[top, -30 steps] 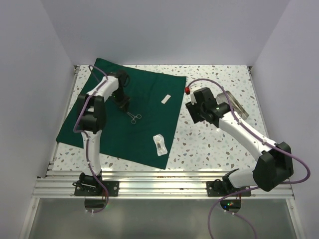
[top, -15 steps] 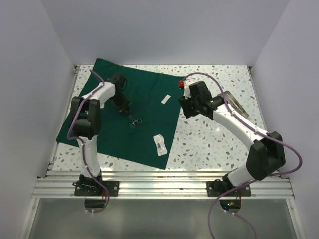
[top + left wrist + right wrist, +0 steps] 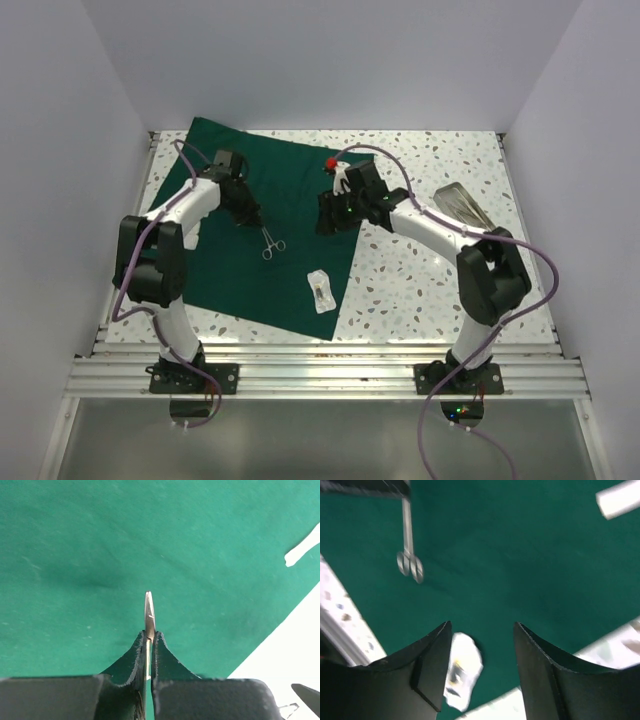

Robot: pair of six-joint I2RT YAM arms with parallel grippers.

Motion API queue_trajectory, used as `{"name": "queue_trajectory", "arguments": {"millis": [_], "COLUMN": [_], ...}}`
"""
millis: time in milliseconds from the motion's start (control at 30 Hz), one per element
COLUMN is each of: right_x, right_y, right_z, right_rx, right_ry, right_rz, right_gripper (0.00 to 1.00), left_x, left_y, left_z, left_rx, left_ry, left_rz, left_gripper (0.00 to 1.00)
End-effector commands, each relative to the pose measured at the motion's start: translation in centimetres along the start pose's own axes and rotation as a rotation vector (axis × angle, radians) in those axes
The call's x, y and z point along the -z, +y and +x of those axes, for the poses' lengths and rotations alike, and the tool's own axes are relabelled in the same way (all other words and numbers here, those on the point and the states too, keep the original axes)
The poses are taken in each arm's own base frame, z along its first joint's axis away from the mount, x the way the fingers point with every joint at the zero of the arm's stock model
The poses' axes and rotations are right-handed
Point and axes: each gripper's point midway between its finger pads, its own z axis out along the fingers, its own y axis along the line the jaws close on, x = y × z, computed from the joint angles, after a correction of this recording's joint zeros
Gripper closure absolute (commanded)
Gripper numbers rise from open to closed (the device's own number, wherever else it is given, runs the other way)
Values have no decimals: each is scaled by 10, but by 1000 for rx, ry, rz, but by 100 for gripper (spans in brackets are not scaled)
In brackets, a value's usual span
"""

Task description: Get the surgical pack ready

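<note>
Left end effector point(image 3: 149, 636) is clamped tight on the thin, shiny steel forceps point(image 3: 149, 607), over the soft green cloth point(image 3: 235, 280) spread flat on the speckled tabletop point(image 3: 420, 285). Right end effector point(image 3: 481, 627) hovers with jaws apart and empty, above a crinkly white packet point(image 3: 462, 672). This looks like laying out the instruments. Next comes a handover to the right end effector.

Steel forceps point(image 3: 272, 241), packet point(image 3: 320, 290), metal tray point(image 3: 462, 206)
</note>
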Motion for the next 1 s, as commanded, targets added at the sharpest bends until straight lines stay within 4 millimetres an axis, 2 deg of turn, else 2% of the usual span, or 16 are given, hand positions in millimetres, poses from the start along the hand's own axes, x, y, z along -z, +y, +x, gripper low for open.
{"name": "queue_trajectory", "arguments": {"millis": [0,33,100,167,267,467,633,733,767,800,833,867,900,967], "right_x": [-8,-20,-29,-45,-61,-75,-85,-87,-87,-88,-88,-87,-86,-81], "right_y": [49,49,67,73,86,100,109,111,112,111,110,111,111,103], "right_z": [-51,-46,-52,-49,-37,-25,-11,-10,-10,-9,-10,-9,-8,-4], "right_rx": [-39,-50,-48,-58,-67,-82,-100,-102,-102,-103,-102,-101,-96,-88], "right_ry": [-139,-114,-118,-99,-64,-33,-6,-4,-2,2,-2,3,4,19], "right_rz": [-190,-198,-240,-250,-276,-311,-331,-342,-346,-343,-342,-346,-346,-314], "right_gripper": [43,42,40,38,34,35,40,54,66,73,88,94,100,100], "left_x": [17,18,21,22,25,32,35,36,36,36,38,40,42,49], "left_y": [-26,-27,-31,-34,-37,-38,-42,-46,-46,-47,-51,-53,-55,-55], "left_z": [0,2,5,10,17,20,23,25,26,26,26,26,24,15], "left_rx": [-65,-66,-72,-71,-76,-82,-82,-82,-81,-82,-87,-93,-106,-120], "left_ry": [-39,-37,-35,-27,-15,-24,-18,-14,-11,-10,-10,-11,-19,-63], "left_rz": [115,119,130,145,155,164,180,199,202,210,228,243,251,231], "left_gripper": [100,100,100,100,100,100,100,100,100,100,100,100,96,76]}}
